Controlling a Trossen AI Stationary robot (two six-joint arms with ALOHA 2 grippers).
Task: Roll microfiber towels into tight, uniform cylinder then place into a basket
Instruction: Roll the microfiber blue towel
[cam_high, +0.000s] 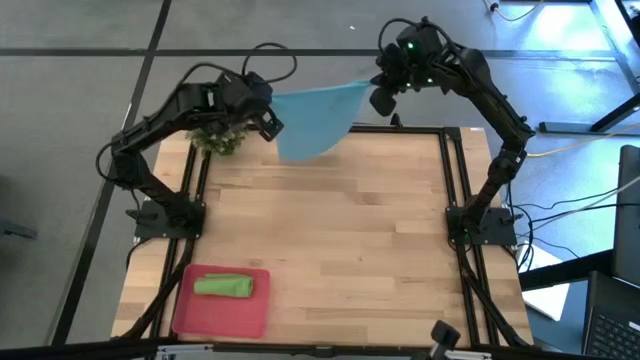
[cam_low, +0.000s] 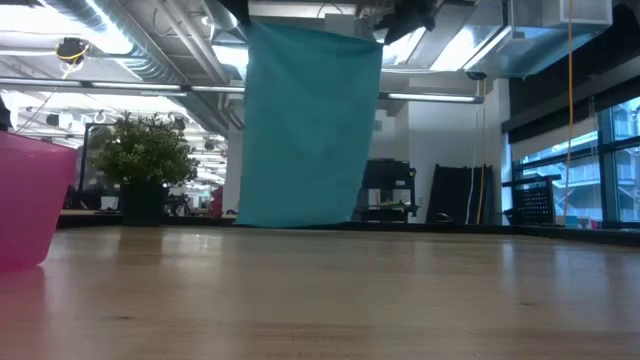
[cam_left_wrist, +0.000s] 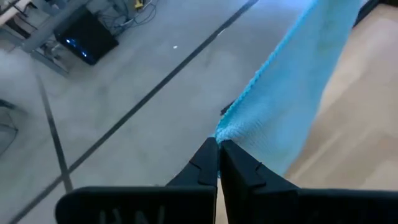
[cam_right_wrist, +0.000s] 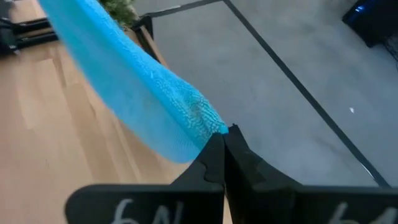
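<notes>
Both arms hold the blue towel (cam_high: 315, 120) up in the air at 12 o'clock over the table (cam_high: 330, 230). The left end effector (cam_high: 272, 127) and right end effector (cam_high: 378, 100) each pinch a top corner. The green towel (cam_high: 223, 286) lies rolled in the basket (cam_high: 190, 315) at 7 o'clock, so next the blue one should be laid flat to roll.

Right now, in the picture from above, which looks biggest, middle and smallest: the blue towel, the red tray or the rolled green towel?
1. Blue towel, though it hangs nearer the camera, so this is unsure.
2. Red tray, which looks close to the blue towel in size.
3. Rolled green towel, clearly smallest, lying inside the tray.
</notes>
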